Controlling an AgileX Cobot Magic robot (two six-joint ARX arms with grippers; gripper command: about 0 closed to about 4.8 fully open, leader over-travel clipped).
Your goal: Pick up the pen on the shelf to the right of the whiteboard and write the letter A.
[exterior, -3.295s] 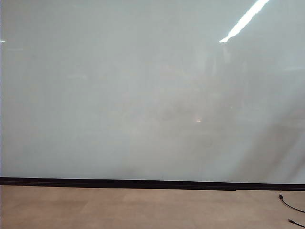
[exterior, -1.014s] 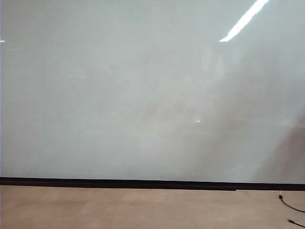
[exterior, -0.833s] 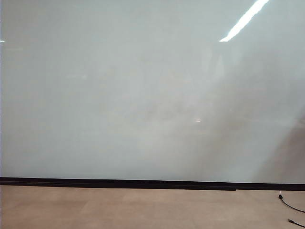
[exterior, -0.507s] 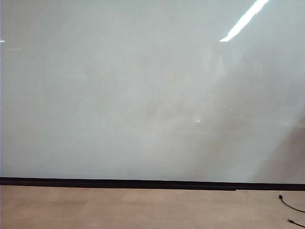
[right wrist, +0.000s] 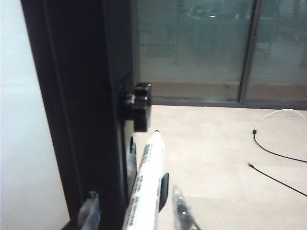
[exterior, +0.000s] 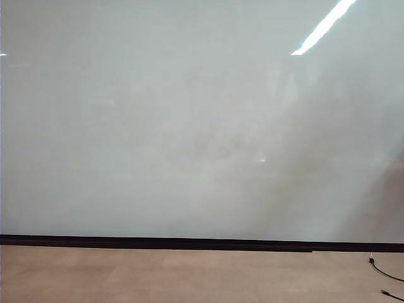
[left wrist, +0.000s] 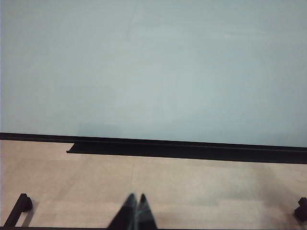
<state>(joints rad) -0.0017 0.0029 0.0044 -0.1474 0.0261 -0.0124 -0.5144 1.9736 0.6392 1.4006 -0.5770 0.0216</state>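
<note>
My right gripper [right wrist: 132, 211] straddles the slim white printed pen [right wrist: 146, 187] beside the whiteboard's [right wrist: 19, 143] black frame, clear fingers apart, not yet gripping. My left gripper [left wrist: 135, 213] points level at the glossy board, tips together.

The pen [right wrist: 146, 191] runs off the frame's lower edge, lower barrel unseen. Right hand [right wrist: 136, 211] fingertips are translucent and cropped; grip unclear. Left hand [left wrist: 135, 213] shows only dark, blurred tips.
</note>
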